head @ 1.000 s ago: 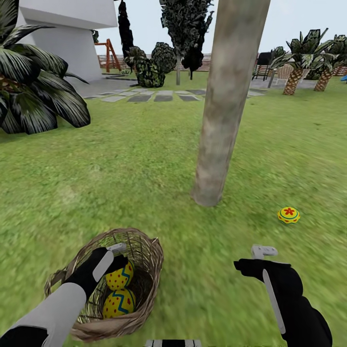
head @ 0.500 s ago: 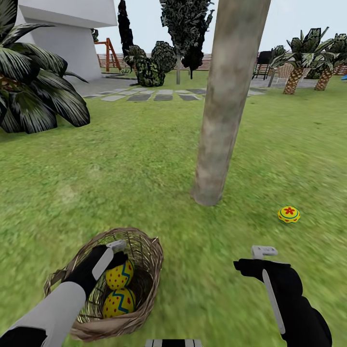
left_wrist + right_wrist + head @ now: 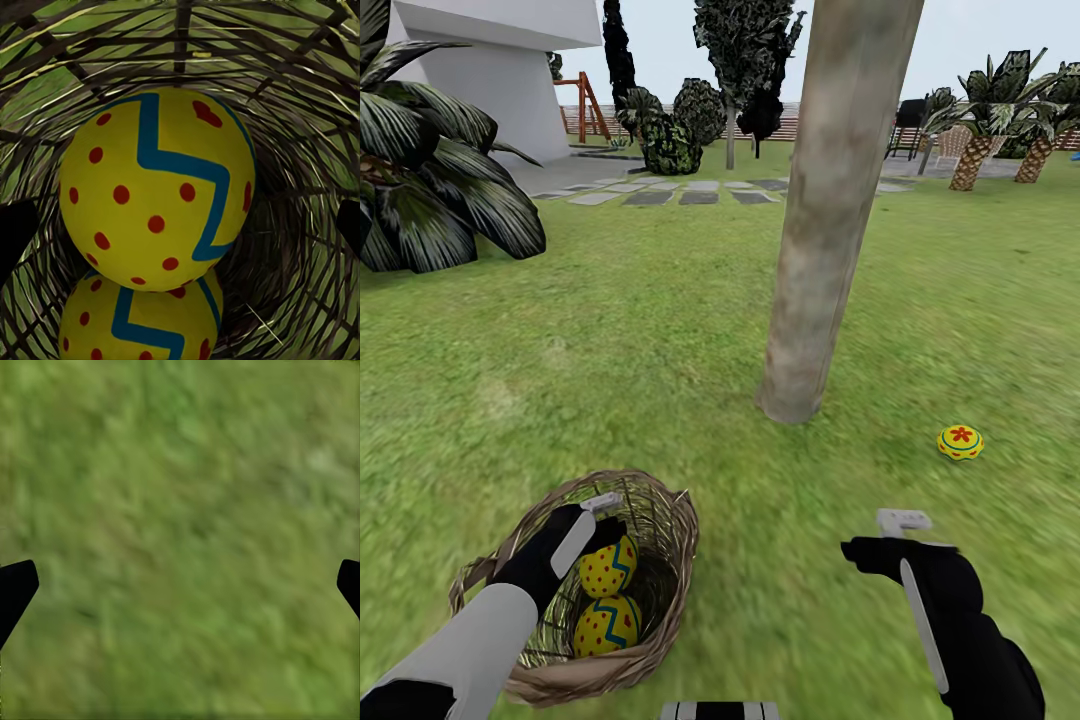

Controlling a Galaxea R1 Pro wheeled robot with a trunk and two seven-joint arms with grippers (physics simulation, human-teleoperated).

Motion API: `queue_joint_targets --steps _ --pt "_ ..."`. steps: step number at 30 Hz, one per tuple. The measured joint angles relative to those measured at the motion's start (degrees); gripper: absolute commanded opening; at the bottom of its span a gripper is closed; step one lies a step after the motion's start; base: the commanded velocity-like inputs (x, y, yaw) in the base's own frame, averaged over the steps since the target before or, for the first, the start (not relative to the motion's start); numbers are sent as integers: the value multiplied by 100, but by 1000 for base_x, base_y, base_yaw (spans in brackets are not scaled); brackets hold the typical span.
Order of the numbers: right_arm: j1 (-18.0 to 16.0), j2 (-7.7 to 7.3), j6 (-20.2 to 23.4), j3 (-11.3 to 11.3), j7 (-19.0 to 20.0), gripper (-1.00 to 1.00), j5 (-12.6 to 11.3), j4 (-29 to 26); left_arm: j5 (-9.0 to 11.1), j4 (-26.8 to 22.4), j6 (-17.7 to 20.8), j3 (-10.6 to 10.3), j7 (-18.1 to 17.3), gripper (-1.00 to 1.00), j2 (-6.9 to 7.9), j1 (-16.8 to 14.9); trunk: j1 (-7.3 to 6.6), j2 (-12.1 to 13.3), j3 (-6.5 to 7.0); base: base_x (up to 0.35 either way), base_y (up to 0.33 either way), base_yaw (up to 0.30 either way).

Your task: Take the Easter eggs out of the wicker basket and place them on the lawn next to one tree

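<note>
yellow eggs, blue zigzags, red dots

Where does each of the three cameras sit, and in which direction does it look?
Head view: on the head, looking forward and down at the lawn, tree, basket, one egg on the grass; both arms show, left gripper in the basket, right gripper over grass.
Left wrist view: on the left arm, looking into the basket at two eggs; dark fingertips at the edges.
Right wrist view: on the right arm, looking down at grass; fingertips spread wide.
Shared: head and left wrist views both show the basket and its two eggs.
</note>
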Motion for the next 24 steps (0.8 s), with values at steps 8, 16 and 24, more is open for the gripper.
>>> queue_joint_targets --steps 8,16,24 --pt "0 -3 0 97 -5 100 -2 0 0 -62 5 -3 -18 100 3 -1 16 -8 -132 0 0 0" --pt "0 -7 0 108 -3 100 -4 0 0 -100 -1 -4 -8 100 3 0 18 -9 -155 0 0 0" --pt "0 -1 0 111 -5 100 -1 0 0 -108 -18 -3 11 100 12 0 23 -12 -199 0 0 0"
